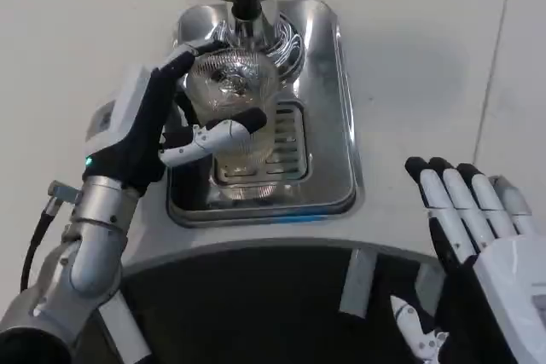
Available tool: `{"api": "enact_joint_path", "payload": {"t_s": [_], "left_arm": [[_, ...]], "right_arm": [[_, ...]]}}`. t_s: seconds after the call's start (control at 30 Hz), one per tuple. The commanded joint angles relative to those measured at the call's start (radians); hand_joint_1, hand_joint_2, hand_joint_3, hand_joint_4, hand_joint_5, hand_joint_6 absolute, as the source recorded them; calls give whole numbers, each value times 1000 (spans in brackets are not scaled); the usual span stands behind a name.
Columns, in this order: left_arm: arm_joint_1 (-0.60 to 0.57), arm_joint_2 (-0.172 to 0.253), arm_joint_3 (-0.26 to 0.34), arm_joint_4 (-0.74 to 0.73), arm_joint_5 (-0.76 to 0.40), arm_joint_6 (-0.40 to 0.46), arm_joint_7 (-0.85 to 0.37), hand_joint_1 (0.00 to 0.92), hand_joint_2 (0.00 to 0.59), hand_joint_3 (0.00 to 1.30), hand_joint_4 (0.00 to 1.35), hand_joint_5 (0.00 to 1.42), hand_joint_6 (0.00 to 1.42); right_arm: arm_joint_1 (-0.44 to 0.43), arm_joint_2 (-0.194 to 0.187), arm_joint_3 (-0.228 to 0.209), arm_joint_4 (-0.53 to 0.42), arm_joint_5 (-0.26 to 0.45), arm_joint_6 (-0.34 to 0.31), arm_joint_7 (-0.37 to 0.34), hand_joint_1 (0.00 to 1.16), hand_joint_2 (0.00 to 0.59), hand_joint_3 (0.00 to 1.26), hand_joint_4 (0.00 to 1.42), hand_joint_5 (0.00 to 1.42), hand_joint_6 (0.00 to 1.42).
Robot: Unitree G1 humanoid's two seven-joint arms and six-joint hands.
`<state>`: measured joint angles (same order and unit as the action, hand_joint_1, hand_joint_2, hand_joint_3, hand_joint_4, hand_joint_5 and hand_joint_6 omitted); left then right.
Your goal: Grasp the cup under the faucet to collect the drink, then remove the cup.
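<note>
The right hand [478, 236] lay nearest, fingers spread flat and holding nothing, beside the drip tray [337, 125]. Farther in, the left hand [162, 130] wrapped its fingers around the cup [235, 95], a clear ribbed glass standing over the tray's grille, directly beneath the black faucet [246, 2]
</note>
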<state>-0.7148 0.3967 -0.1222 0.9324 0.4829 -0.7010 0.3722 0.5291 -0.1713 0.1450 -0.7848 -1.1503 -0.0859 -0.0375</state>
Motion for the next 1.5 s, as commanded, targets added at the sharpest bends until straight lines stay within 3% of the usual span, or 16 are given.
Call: {"api": "enact_joint_path", "payload": {"t_s": [0.03, 0.13, 0.27, 0.37, 0.47, 0.53, 0.7, 0.87, 1.07, 1.17, 1.27, 1.33, 1.43, 1.5], "left_arm": [[24, 14, -10, -20, 4, -10, 13, 187, 6, 299, 389, 930, 1155], [27, 8, -9, -24, -6, -5, 7, 179, 1, 270, 350, 885, 1109], [42, -1, -19, -61, -8, -6, -16, 142, 0, 154, 176, 712, 938], [50, -7, -29, -85, -8, 3, -38, 99, 0, 31, 11, 511, 673], [58, -12, -35, -110, -1, 15, -47, 64, 0, 0, 0, 356, 417], [62, -11, -31, -122, -6, 21, -57, 58, 0, 0, 0, 305, 336], [92, 22, 4, -184, -21, 30, -57, 20, 0, 0, 0, 278, 298], [179, 83, 70, -300, -42, 46, -57, 14, 0, 0, 0, 285, 295], [389, 187, 213, -490, -64, 74, -48, 49, 11, 13, 0, 292, 278], [541, 218, 285, -619, -32, 101, -42, 100, 70, 14, 0, 276, 244], [682, 228, 326, -770, 52, 165, -48, 112, 88, 13, 0, 299, 279], [744, 229, 331, -862, 117, 235, -71, 57, 88, 1, 0, 297, 289], [844, 237, 297, -1029, 242, 360, -180, 0, 78, 0, 0, 36, 67], [885, 232, 277, -1084, 277, 388, -215, 0, 80, 0, 0, 1, 4]], "right_arm": [[-9, -7, -8, 11, 16, -4, 12, 210, 569, 0, 0, 0, 0], [-13, -5, -10, 10, 19, -1, 17, 202, 568, 0, 0, 0, 0], [-20, -3, -7, 12, 18, -1, 24, 194, 567, 0, 0, 0, 0], [-26, 0, -3, 13, 19, 0, 27, 189, 567, 0, 0, 0, 0], [-30, 3, 0, 13, 20, 0, 26, 185, 567, 0, 0, 0, 0], [-29, 4, 1, 13, 21, -1, 24, 182, 567, 0, 0, 0, 0], [-24, -1, -2, 26, 42, -11, 8, 178, 572, 0, 0, 0, 0], [-37, -11, -24, 28, 95, -21, 3, 175, 575, 0, 0, 0, 0], [-109, -3, -56, 0, 215, -2, 50, 173, 577, 0, 0, 0, 0], [-172, 17, -50, -17, 267, 24, 96, 174, 577, 0, 0, 0, 0], [-258, 53, -28, -39, 314, 75, 155, 210, 585, 0, 0, 0, 0], [-316, 79, -16, -54, 351, 130, 208, 295, 586, 0, 0, 0, 0], [-443, 141, 15, -85, 418, 263, 308, 458, 586, 0, 0, 0, 0], [-512, 170, 32, -79, 460, 324, 345, 471, 586, 0, 0, 0, 0]]}}
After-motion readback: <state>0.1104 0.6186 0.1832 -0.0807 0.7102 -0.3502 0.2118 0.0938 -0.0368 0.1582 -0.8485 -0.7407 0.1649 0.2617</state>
